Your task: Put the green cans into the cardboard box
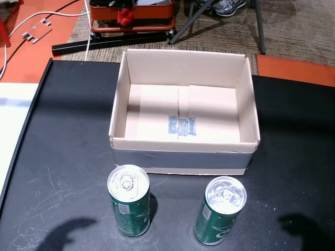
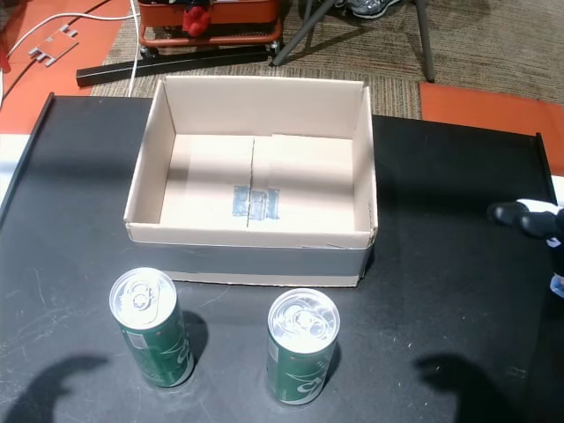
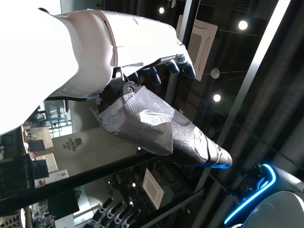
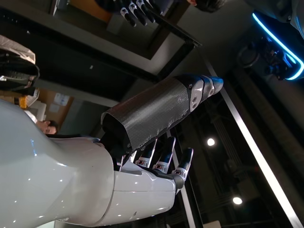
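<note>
The cardboard box (image 1: 184,78) in the middle is empty. Both green cans (image 1: 129,207) (image 1: 220,217) stand below it, so nothing is done. The left hand (image 3: 142,76) and right hand (image 4: 156,156) are open, holding nothing.

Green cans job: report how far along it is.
Done: nothing; the cardboard box is empty. In hand: nothing; the left hand and right hand are open, holding no can. Left: both green cans, left can and right can, stand upright on the black table before the box.
</note>
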### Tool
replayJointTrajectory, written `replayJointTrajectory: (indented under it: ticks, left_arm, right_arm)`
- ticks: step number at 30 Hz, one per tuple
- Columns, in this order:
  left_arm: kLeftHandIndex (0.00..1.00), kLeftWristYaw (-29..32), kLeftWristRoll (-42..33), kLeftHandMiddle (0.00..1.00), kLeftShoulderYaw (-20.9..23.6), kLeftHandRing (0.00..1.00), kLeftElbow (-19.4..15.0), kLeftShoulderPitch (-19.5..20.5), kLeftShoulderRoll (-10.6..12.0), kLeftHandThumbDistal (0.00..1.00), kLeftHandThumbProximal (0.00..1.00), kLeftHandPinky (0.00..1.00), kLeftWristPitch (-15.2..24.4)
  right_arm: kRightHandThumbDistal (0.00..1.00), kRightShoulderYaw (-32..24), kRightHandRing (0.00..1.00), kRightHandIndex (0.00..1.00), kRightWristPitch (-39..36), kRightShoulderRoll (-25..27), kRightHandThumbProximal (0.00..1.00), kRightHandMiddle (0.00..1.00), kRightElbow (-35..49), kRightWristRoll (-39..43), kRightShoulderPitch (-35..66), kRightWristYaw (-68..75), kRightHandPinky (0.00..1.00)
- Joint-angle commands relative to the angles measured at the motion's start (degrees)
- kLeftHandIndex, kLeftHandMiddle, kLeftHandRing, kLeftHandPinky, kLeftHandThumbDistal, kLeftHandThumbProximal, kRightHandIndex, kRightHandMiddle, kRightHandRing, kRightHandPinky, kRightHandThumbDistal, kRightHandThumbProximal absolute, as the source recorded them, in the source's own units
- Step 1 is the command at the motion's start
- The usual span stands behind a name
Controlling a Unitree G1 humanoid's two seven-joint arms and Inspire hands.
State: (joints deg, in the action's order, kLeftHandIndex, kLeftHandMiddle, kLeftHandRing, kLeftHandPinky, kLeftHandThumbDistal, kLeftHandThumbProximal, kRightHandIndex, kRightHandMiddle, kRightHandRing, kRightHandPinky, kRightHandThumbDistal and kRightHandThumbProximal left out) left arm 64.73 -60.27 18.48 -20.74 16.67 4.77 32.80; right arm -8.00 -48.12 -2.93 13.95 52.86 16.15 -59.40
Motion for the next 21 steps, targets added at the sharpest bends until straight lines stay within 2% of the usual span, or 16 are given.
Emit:
replayJointTrajectory:
  ticks: [1, 4, 6, 9, 12, 15, 16, 17, 18, 19, 21]
  left_arm:
    - [0.77, -0.08, 0.99, 0.85, 0.1, 0.93, 0.56, 0.03, 0.09, 0.95, 0.42, 0.86, 0.0]
    - [0.76, 0.22, 0.81, 0.84, 0.35, 0.93, 1.04, -0.82, -0.2, 0.98, 0.44, 0.86, 0.14]
    - [0.76, 0.29, 0.78, 0.84, 0.41, 0.93, 1.1, -1.09, -0.17, 0.95, 0.44, 0.85, 0.25]
    - [0.76, -0.3, 0.75, 0.84, 0.25, 0.92, 0.75, -0.68, -0.25, 0.99, 0.44, 0.85, -0.44]
    - [0.77, -0.27, 0.58, 0.85, 0.19, 0.92, 0.71, -0.55, -0.35, 0.98, 0.45, 0.86, -0.8]
    - [0.75, -0.41, 1.22, 0.83, 0.16, 0.92, 0.74, -1.15, 0.04, 0.93, 0.46, 0.85, -0.07]
    - [0.75, -0.52, 1.56, 0.83, 0.11, 0.92, 0.78, -1.3, 0.12, 0.96, 0.46, 0.85, 0.18]
    - [0.74, -0.68, 1.78, 0.83, -0.02, 0.92, 0.74, -1.31, 0.18, 0.96, 0.45, 0.84, 0.2]
    - [0.73, -0.97, 1.99, 0.82, -0.22, 0.91, 0.62, -1.21, 0.31, 0.96, 0.44, 0.84, 0.16]
    - [0.73, -1.27, 2.06, 0.82, -0.44, 0.9, 0.47, -1.09, 0.45, 0.98, 0.44, 0.83, 0.02]
    - [0.72, -1.77, 2.5, 0.81, -0.76, 0.89, 0.31, -0.97, 0.71, 1.0, 0.47, 0.83, 0.14]
  right_arm:
    - [1.0, 0.25, 0.71, 0.67, 0.27, -1.34, 0.47, 0.65, 0.93, -0.26, 0.75, 1.02, 0.78]
    - [1.0, 0.32, 0.71, 0.68, -0.44, -1.7, 0.5, 0.66, 0.63, -0.83, 0.52, 1.51, 0.8]
    - [1.0, 0.35, 0.7, 0.68, -0.62, -1.65, 0.48, 0.65, 0.29, -0.37, 0.06, 1.15, 0.79]
    - [1.0, 0.51, 0.7, 0.69, -0.69, -1.72, 0.47, 0.66, 0.27, -0.55, 0.03, 1.55, 0.8]
    - [1.0, 0.49, 0.7, 0.69, -0.68, -1.41, 0.48, 0.66, -0.04, -0.35, -0.18, 1.1, 0.81]
    - [1.0, 0.04, 0.71, 0.7, -1.59, -1.57, 0.61, 0.68, -1.38, -3.44, -1.1, 2.8, 0.8]
    - [1.0, -0.16, 0.75, 0.72, -1.26, -0.53, 0.61, 0.72, -2.57, -4.48, -2.16, 2.85, 0.81]
    - [1.0, -0.33, 0.77, 0.72, -0.85, 0.42, 0.62, 0.73, -4.48, -5.01, -3.65, 2.45, 0.82]
    - [1.0, 0.19, 0.79, 0.73, 2.16, 2.05, 0.54, 0.75, -5.89, -4.59, -4.54, 2.15, 0.83]
    - [1.0, 0.66, 0.8, 0.73, 4.65, 3.13, 0.51, 0.76, -7.08, -4.2, -5.3, 1.77, 0.86]
    - [1.0, 1.12, 0.8, 0.7, 7.24, 3.71, 0.58, 0.76, -9.71, -5.72, -6.94, 2.04, 0.88]
